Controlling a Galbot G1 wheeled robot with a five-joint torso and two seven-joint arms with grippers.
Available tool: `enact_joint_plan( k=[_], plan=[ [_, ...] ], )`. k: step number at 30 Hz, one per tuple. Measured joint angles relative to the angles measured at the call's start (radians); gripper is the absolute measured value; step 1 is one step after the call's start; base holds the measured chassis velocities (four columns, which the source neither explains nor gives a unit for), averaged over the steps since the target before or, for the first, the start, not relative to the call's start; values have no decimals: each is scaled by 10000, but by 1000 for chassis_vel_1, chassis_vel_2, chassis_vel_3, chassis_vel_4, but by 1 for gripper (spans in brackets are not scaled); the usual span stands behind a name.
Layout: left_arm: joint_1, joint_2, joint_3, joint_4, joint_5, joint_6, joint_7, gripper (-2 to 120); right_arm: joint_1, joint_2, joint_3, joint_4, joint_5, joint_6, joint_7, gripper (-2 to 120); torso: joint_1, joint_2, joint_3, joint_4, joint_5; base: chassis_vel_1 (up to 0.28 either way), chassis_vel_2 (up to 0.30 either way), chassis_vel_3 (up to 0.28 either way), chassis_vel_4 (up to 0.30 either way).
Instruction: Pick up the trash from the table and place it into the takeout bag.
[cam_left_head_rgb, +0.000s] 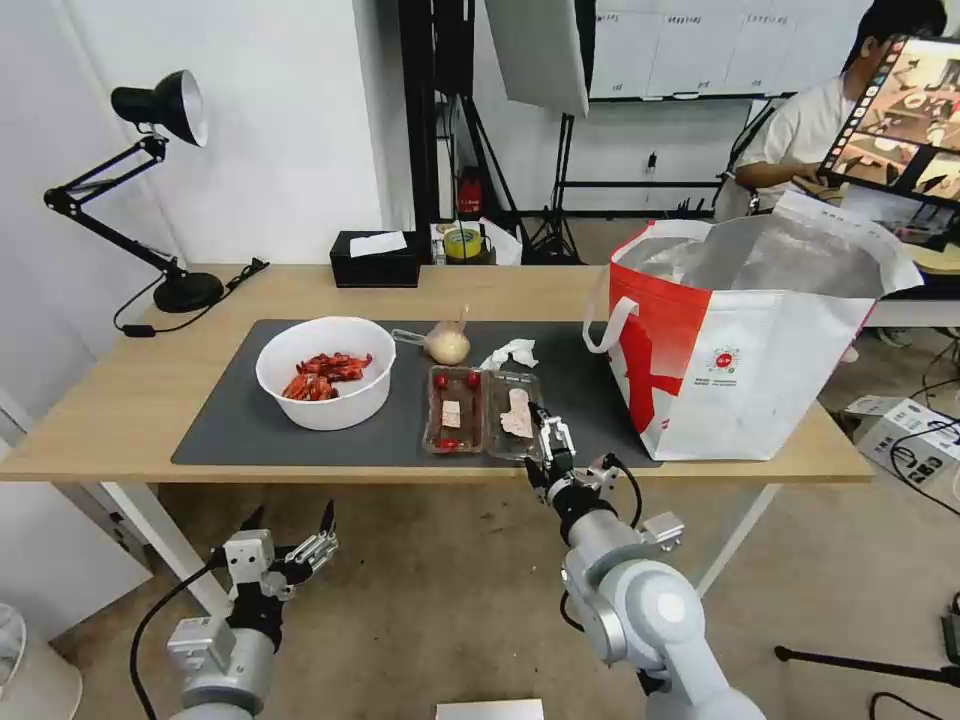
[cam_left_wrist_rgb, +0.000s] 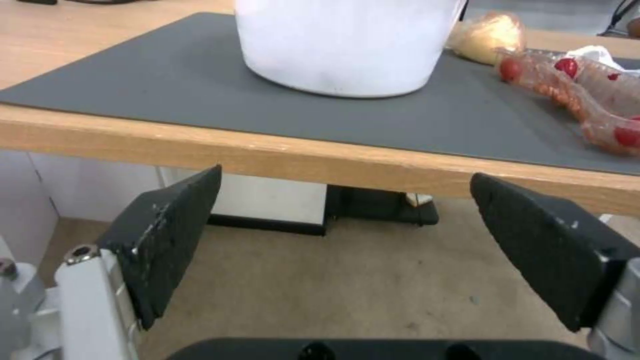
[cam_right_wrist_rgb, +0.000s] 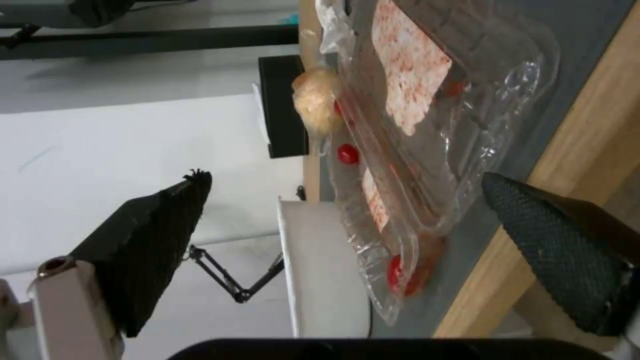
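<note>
On the table's (cam_left_head_rgb: 120, 400) dark grey mat (cam_left_head_rgb: 230, 420) lies the trash: a white bowl (cam_left_head_rgb: 322, 372) (cam_left_wrist_rgb: 340, 45) of red crayfish shells, a clear clamshell box (cam_left_head_rgb: 482, 410) (cam_right_wrist_rgb: 427, 125) with cherry tomatoes, a crumpled tissue (cam_left_head_rgb: 510, 353) and a small bag of beige food (cam_left_head_rgb: 447, 343) (cam_left_wrist_rgb: 483, 35). The red-and-white takeout bag (cam_left_head_rgb: 745, 340) stands open at the table's right end. My right gripper (cam_left_head_rgb: 550, 432) (cam_right_wrist_rgb: 343, 177) is open at the table's front edge, its fingers straddling the clamshell's near right corner without touching it. My left gripper (cam_left_head_rgb: 290, 515) (cam_left_wrist_rgb: 345, 174) hangs open below the front edge, in front of the bowl.
A black desk lamp (cam_left_head_rgb: 160, 110) stands at the table's back left. A black tissue box (cam_left_head_rgb: 375, 258) sits at the back edge. A cardboard box (cam_left_head_rgb: 905, 430) lies on the floor to the right. The carpet in front of the table is bare.
</note>
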Motion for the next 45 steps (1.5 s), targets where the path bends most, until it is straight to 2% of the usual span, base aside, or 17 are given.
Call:
enact_joint_plan(
  k=[12, 45],
  plan=[
    [38, 16, -104, -57, -35, -4, -8, 100, 206, 95, -137, -189, 59, -22, 370, 100, 0, 0, 1, 0, 0, 0, 0, 0, 0],
    [-57, 30, -89, 69, -46, -33, -37, 100, 792, 269, -178, -726, 221, -16, 431, 100, 0, 0, 1, 0, 0, 0, 0, 0, 0]
  ],
)
